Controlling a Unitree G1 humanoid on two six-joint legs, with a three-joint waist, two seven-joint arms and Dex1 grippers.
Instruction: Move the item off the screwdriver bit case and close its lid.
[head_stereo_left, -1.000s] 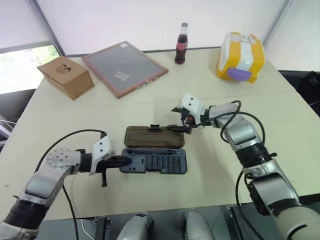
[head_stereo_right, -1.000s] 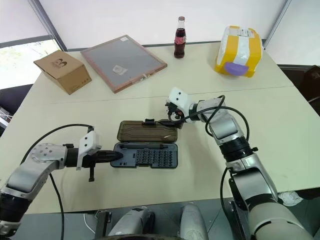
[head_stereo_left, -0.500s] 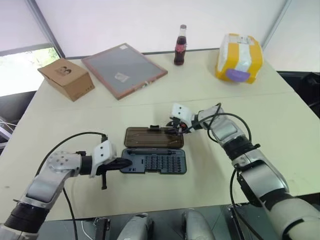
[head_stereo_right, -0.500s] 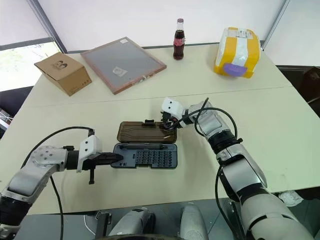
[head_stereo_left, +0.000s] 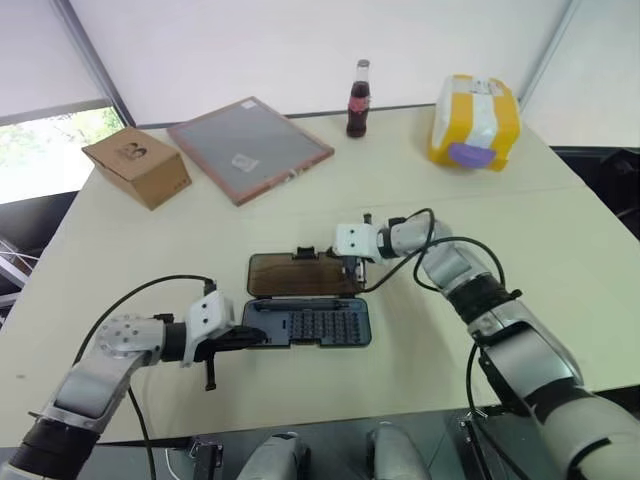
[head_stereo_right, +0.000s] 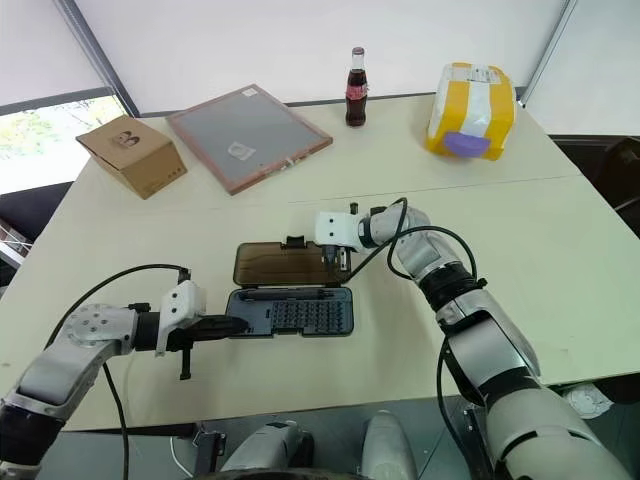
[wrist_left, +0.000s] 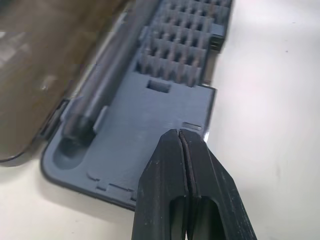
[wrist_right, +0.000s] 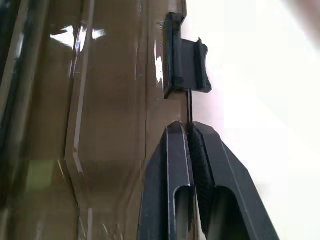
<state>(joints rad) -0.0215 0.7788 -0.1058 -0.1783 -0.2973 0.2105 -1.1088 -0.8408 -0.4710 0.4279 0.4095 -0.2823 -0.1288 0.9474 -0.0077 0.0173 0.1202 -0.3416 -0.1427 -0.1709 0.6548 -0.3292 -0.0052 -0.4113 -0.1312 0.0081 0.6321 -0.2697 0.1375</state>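
Observation:
The screwdriver bit case (head_stereo_left: 305, 325) lies open on the table, its dark blue-grey tray holding rows of bits. Its smoky-brown lid (head_stereo_left: 298, 275) lies flat on the far side, with the black latch tab (wrist_right: 186, 67) on its outer edge. My left gripper (head_stereo_left: 255, 336) is shut, and its tips (wrist_left: 179, 132) rest at the tray's left end. My right gripper (head_stereo_left: 350, 268) is shut at the lid's far right edge, pointing along it toward the latch. A thin dark strip (wrist_right: 189, 106) runs from its tips to the latch. I cannot tell whether that strip is the item.
At the back of the table (head_stereo_left: 150, 250) stand a brown cardboard box (head_stereo_left: 137, 165), a pink-framed grey board (head_stereo_left: 250, 145), a cola bottle (head_stereo_left: 357, 98) and a yellow package (head_stereo_left: 474, 122). Black cables loop off both wrists.
My right gripper has gone from open to shut. Its wrist rolled and it shifted left onto the lid's far edge. The left gripper has stayed at the tray's end. The camera tilted slightly.

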